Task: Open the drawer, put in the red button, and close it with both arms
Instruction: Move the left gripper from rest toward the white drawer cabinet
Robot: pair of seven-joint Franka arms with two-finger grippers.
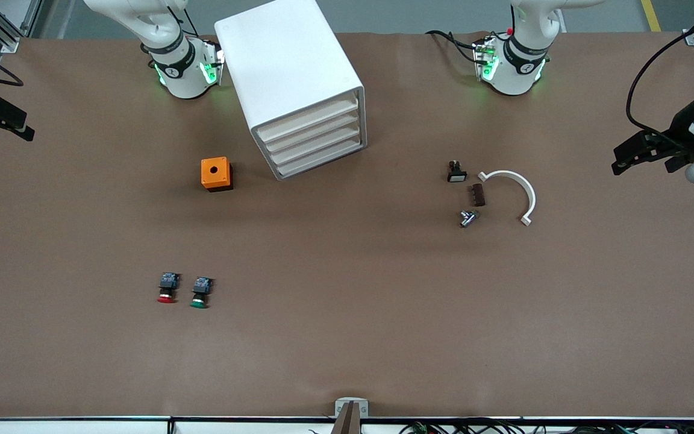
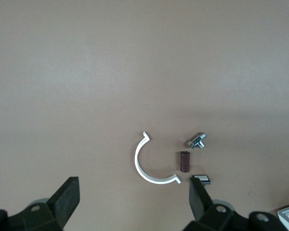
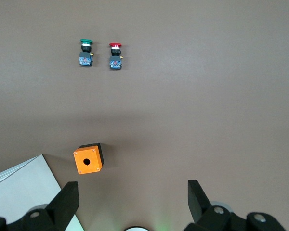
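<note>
The white cabinet (image 1: 290,78) stands between the two arm bases, with all its stacked drawers (image 1: 311,141) shut. The red button (image 1: 167,288) lies on the table toward the right arm's end, nearer the front camera than the cabinet, beside a green-capped button (image 1: 201,292). It also shows in the right wrist view (image 3: 115,56). My right gripper (image 1: 12,123) is open and empty, up in the air over the table toward the right arm's end; its wrist view (image 3: 132,192) shows spread fingers. My left gripper (image 1: 630,155) is open and empty over the table toward the left arm's end (image 2: 134,190).
An orange box with a hole (image 1: 215,173) sits beside the cabinet. Toward the left arm's end lie a black button with a white face (image 1: 456,172), a brown piece (image 1: 477,194), a metal part (image 1: 468,217) and a white half ring (image 1: 518,190).
</note>
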